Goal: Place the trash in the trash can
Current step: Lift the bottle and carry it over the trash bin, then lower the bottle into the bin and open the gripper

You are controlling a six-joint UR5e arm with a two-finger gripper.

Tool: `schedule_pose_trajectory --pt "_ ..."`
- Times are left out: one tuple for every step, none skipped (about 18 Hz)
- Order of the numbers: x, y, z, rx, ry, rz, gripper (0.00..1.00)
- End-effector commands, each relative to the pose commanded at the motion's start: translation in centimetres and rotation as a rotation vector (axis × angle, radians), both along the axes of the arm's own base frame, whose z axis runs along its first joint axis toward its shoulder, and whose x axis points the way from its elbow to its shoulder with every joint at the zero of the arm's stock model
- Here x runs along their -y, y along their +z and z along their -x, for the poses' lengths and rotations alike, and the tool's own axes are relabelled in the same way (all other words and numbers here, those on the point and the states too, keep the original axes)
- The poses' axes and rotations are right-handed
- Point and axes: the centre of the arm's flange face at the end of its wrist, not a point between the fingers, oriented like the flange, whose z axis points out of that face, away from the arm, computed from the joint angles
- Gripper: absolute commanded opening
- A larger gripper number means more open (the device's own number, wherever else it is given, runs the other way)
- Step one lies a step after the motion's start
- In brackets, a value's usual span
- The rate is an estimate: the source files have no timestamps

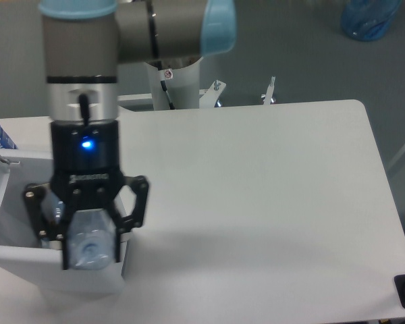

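Over the trash can (13, 253), hand-held bottle (89, 244).

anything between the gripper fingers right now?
Yes. In the camera view the gripper has a clear plastic bottle between its fingers, held over the near wall of the white trash can.
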Motion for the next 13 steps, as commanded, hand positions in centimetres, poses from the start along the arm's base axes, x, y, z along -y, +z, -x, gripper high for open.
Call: schedule_pose_trajectory --pt "-0.2 -0.1 -0.4 0.0 -0.007 0.002 0.57" --pt "-0.5 -0.4 -0.6 0.002 -0.012 0.006 0.58" --pt "-0.6 -0.6 -0.8 0.001 -0.017 0.009 0.62" --pt "-0.9 -1.2 -0.6 0.003 -0.019 0.017 0.68" --pt "-1.0 -1.3 -0.7 0.001 -0.024 0.019 0.78" --pt "-1.0 -1.4 -0.7 -0.001 -0.026 0.021 0.96" --pt "-0.9 -1.4 -0.6 -0.007 -0.031 0.024 1.0" --pt "-1.0 -1.7 -0.7 -0.008 -0.036 0.031 1.0" --pt "-0.9 -2.1 -0.6 -0.011 -0.042 0.04 1.0" --pt "-0.9 -2.5 -0.7 -0.023 -0.058 0.053 1.0" --pt "-0.8 -2.8 -0.8 -0.04 -0.079 0.066 1.0" --pt "-0.7 -2.7 -0.8 -0.069 -0.104 0.077 1.0" --pt "-0.6 -2.7 -0.7 -0.092 -0.121 0.091 1.0"
